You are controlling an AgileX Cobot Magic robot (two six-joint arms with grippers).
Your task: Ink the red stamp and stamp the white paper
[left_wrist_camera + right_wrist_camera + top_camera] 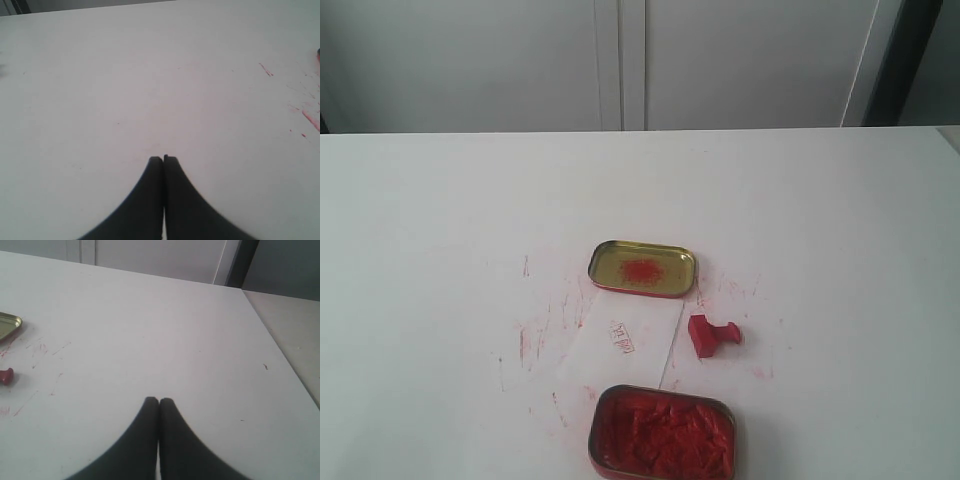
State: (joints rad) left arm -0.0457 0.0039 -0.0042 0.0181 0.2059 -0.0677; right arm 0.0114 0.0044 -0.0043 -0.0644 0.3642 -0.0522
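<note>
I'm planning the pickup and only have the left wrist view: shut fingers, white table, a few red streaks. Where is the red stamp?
Observer: The red stamp lies on its side on the table, just right of the white paper in the exterior view.
Operator: Does the paper carry a print?
Observer: Yes, one small red mark near its middle.
Operator: What is the right gripper doing?
Observer: The right gripper is shut and holds nothing; the stamp shows only at the edge of its wrist view.
</note>
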